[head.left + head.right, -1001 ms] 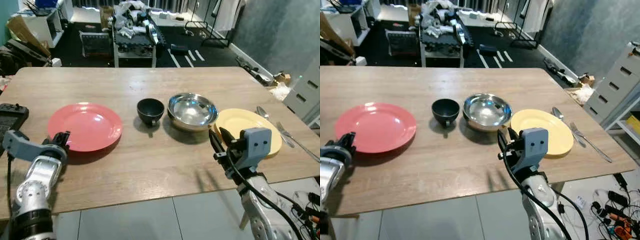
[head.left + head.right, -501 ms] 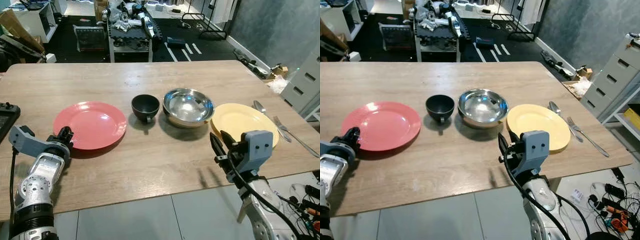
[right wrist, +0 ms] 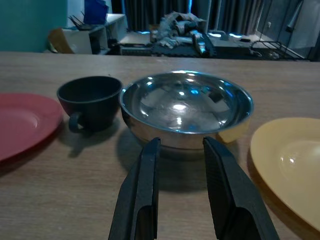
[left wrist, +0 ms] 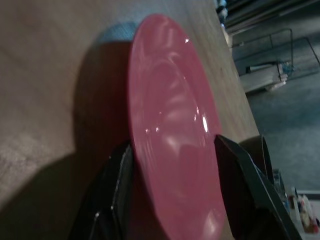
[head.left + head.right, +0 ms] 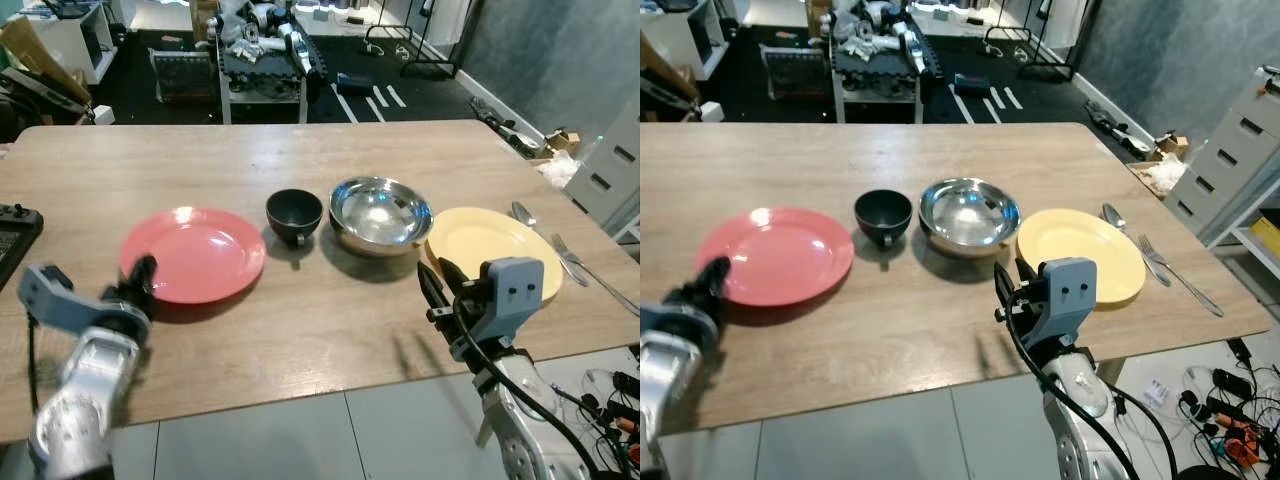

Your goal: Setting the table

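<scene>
Red plate point(image 4: 172, 130) is straddled at its near-edge rim by left gripper point(image 5: 143, 277), jaws spread; right gripper point(image 3: 180, 165), jaws apart, is aimed at steel bowl point(image 3: 186, 107).

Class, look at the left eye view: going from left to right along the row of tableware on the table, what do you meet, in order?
red plate → black cup → steel bowl → yellow plate → spoon → fork

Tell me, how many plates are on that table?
2. A red plate lies at the robot's left, with the left gripper at its near edge. A yellow plate lies at the right, beside the steel bowl. None looks hidden.
</scene>
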